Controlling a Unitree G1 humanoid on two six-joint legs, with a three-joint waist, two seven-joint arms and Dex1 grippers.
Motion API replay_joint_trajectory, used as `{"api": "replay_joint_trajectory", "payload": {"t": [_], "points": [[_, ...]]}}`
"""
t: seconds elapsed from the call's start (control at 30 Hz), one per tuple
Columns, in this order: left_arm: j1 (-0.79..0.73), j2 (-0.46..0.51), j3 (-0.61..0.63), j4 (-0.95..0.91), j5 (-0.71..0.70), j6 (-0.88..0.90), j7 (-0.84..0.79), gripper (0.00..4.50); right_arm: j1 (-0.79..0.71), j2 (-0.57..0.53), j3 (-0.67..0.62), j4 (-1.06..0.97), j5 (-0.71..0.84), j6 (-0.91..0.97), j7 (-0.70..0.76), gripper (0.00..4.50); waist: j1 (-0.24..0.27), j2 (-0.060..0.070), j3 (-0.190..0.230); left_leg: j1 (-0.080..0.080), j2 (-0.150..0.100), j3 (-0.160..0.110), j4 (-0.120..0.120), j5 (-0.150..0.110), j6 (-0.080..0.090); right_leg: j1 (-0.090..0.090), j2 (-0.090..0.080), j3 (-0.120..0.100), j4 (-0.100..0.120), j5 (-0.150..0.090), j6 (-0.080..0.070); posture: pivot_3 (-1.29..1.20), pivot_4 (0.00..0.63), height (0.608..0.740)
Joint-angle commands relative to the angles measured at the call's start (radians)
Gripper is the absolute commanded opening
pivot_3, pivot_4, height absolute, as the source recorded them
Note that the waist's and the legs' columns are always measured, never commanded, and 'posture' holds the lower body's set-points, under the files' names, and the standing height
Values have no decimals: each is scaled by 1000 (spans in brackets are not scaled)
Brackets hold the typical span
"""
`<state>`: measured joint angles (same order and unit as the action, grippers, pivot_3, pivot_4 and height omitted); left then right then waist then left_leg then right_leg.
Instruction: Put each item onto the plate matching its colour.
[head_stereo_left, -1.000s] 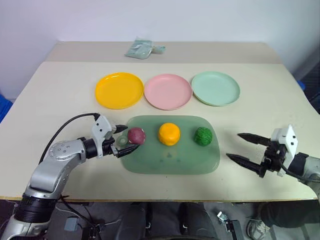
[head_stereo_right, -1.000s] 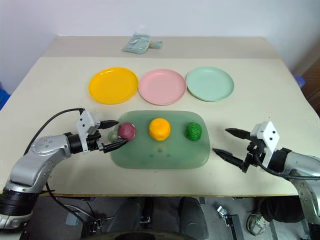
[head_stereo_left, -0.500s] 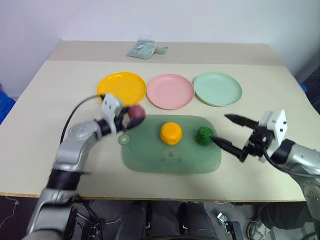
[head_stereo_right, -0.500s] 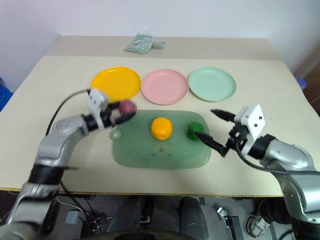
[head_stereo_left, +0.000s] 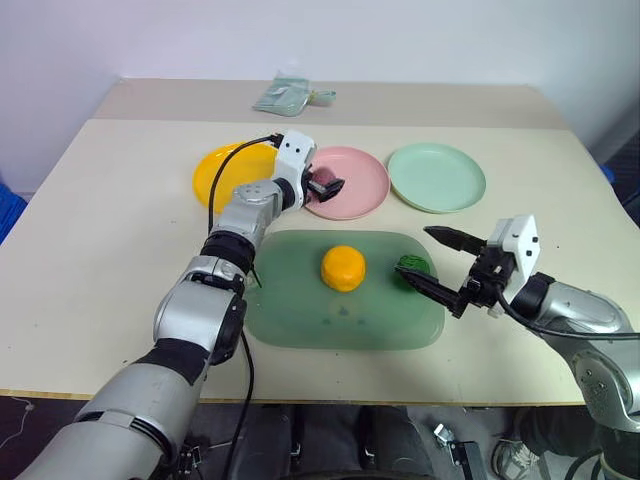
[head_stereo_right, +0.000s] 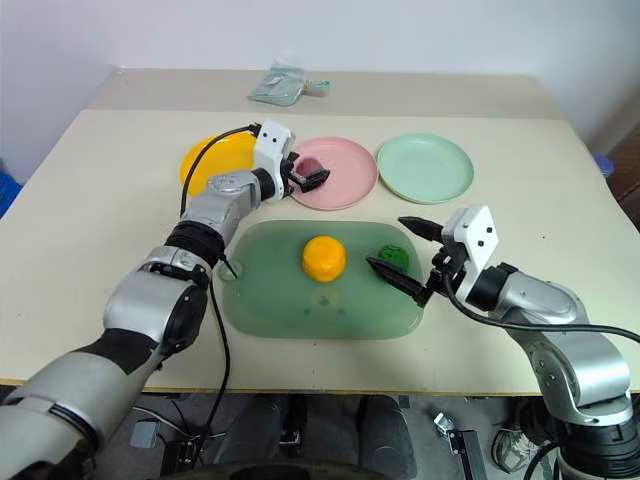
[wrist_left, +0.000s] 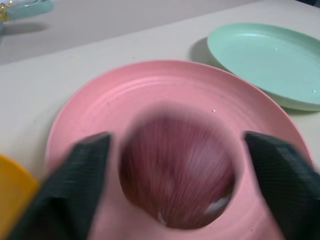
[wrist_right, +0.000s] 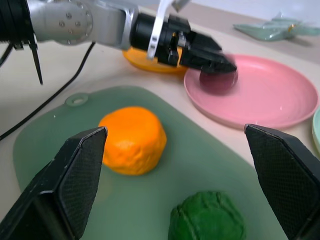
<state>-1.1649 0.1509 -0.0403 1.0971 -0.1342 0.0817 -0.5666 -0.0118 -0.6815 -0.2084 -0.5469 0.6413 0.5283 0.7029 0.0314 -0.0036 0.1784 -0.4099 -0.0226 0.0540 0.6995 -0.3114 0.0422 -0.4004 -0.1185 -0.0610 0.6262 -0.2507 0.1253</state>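
Note:
My left gripper (head_stereo_right: 316, 177) hangs low over the pink plate (head_stereo_left: 365, 178), open. The dark maroon ball (wrist_left: 177, 170) lies between its fingers with a little pink showing on each side, down on the plate in the right wrist view. The orange ball (head_stereo_left: 342, 268) and the bumpy green ball (head_stereo_left: 413, 266) sit on the translucent green tray (head_stereo_left: 300, 310). My right gripper (head_stereo_left: 415, 252) is open at the tray's right end, one finger on each side of the green ball without touching it. The yellow-orange plate (head_stereo_left: 225, 175) and the mint plate (head_stereo_left: 437, 177) carry nothing.
The three plates stand in a row just behind the tray. A pale green packet (head_stereo_left: 290, 97) lies at the back of the table. My left arm and its cable stretch across the tray's left end and the yellow-orange plate.
My left gripper lifted the maroon ball off the tray's left end, carried it back and right over the pink plate, and opened. My right gripper moved left up to the green ball.

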Motion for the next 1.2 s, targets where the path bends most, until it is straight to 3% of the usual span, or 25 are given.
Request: {"api": "replay_joint_trajectory", "payload": {"t": [0.03,0.13,0.23,0.33,0.47,0.63,0.73,0.77,0.93,1.1,1.2], "points": [[-10,36,31,-64,-5,-53,-66,4446,23,6,-31,-68,8,-13,-21,4500,2,0,0,0,0,0,0,0,0,0,0,0,0,0,0,0,150,740],[65,80,46,-224,-56,-17,-196,4446,45,-2,-44,-91,18,0,-34,4500,-1,0,0,0,0,0,0,0,0,0,0,0,1,0,0,0,150,740],[249,156,-31,-598,-161,140,-461,4446,51,-13,-56,-100,29,18,-41,4500,-9,1,0,0,1,0,0,0,-1,-1,0,1,1,0,0,0,150,740],[385,230,-125,-866,-199,261,-598,4446,51,-27,-57,-101,33,35,-34,4500,-16,1,-1,0,0,-2,0,0,-1,0,0,1,1,0,0,0,150,740],[449,264,-202,-982,-172,323,-635,4446,46,-38,-50,-95,28,45,-23,4500,-10,1,0,0,0,-3,3,1,-2,2,0,1,-1,0,0,0,150,740],[473,272,-312,-966,-52,267,-616,4446,39,-35,-42,-92,23,48,-22,4500,-17,2,-1,2,0,-3,2,0,-1,3,0,2,-1,0,-1,0,150,740],[488,280,-321,-985,-58,279,-636,3217,45,-32,-38,-90,15,41,-21,4500,-17,2,-1,2,0,-3,2,0,-1,2,0,2,0,0,-1,0,150,740],[489,280,-318,-983,-52,279,-623,2986,46,-31,-37,-89,13,39,-20,4500,-17,2,-1,2,0,-3,2,0,-1,2,0,2,0,0,-1,0,150,740],[467,256,-217,-946,-65,281,-494,2978,46,-28,-32,-83,4,27,-18,4500,-17,2,-1,2,0,-3,2,0,-1,2,0,2,0,0,-1,0,150,740],[390,222,33,-796,-49,275,-108,2978,42,-17,-26,-70,-5,8,-14,4500,-17,1,-1,1,0,-3,2,0,-1,1,0,2,0,0,0,0,150,740],[327,243,108,-650,1,288,95,2978,33,-12,-14,-51,-14,-2,-9,4500,-17,1,-1,1,0,-3,1,0,-1,1,0,2,0,0,0,0,150,740]]}}
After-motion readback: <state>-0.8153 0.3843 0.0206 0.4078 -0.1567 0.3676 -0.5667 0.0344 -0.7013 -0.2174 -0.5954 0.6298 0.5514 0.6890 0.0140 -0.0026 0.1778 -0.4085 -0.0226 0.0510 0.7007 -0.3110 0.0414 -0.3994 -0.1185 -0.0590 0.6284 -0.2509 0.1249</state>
